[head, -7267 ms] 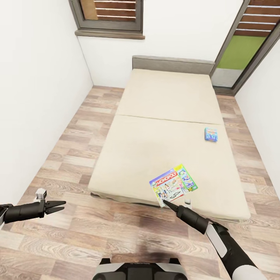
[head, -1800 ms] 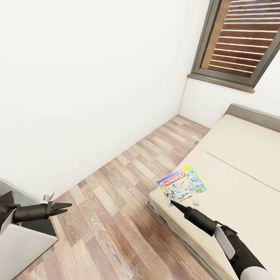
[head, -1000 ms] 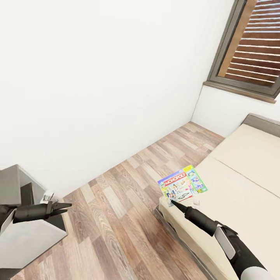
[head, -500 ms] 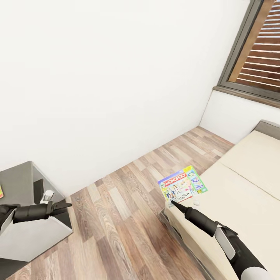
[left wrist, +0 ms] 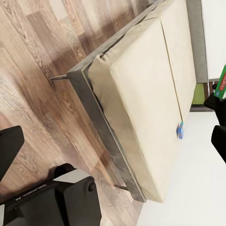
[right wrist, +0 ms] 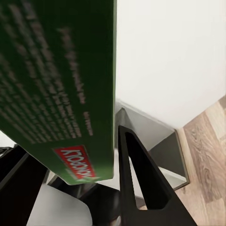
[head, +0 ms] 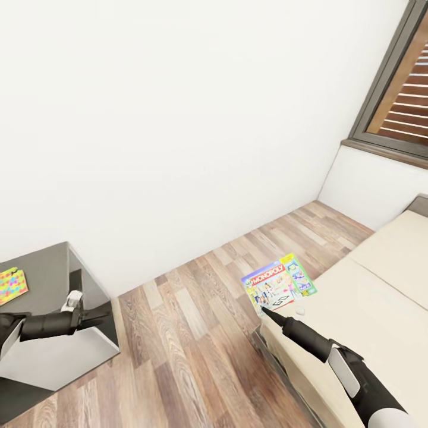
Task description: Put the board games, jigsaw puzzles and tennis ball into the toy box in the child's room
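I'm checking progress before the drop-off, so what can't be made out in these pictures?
- Head view: the jigsaw puzzle on the dark unit is cut off by the picture's left edge.
- Left wrist view: the small blue box on the bed is too small to read.
- Right wrist view: the print on the board game held by the right gripper is blurred.
- Head view: the left gripper merges into the unit's dark side, so open or shut is unclear.

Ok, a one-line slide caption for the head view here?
Right tool carries a Monopoly board game beside the bed, facing a white wall, a jigsaw puzzle at the edge.
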Controlling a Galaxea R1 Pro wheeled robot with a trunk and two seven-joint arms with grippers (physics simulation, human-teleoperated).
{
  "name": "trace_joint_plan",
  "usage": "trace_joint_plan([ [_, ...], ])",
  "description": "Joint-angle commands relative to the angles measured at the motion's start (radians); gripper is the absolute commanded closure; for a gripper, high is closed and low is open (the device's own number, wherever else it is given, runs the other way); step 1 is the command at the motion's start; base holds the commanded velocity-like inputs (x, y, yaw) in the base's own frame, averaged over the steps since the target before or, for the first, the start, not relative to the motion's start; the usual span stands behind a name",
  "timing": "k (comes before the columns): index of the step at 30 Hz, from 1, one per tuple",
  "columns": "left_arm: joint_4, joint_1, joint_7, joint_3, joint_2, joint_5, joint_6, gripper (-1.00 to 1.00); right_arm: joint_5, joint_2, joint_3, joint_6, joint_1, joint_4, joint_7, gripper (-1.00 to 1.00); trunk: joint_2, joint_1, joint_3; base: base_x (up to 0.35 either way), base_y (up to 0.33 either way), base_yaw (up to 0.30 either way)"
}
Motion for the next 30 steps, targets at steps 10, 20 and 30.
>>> trace_joint_plan([
  [10, 0.000, -0.001, -0.001, 0.001, -0.001, -0.001, 0.010, -1.00, -0.007, 0.000, 0.000, 0.010, -0.001, 0.008, 0.001, 1.00, -0.002, 0.001, 0.013, 0.000, 0.000, 0.154],
  [20, 0.000, -0.001, -0.002, 0.002, -0.001, -0.001, 0.010, -1.00, -0.007, 0.000, -0.001, 0.009, -0.001, 0.010, 0.001, 1.00, -0.002, 0.001, 0.028, 0.000, 0.000, 0.154],
  [30, 0.000, -0.001, -0.002, 0.002, -0.001, -0.001, 0.010, -1.00, -0.007, 0.000, -0.001, 0.009, -0.002, 0.010, 0.001, 1.00, -0.002, 0.001, 0.044, 0.000, 0.000, 0.154],
])
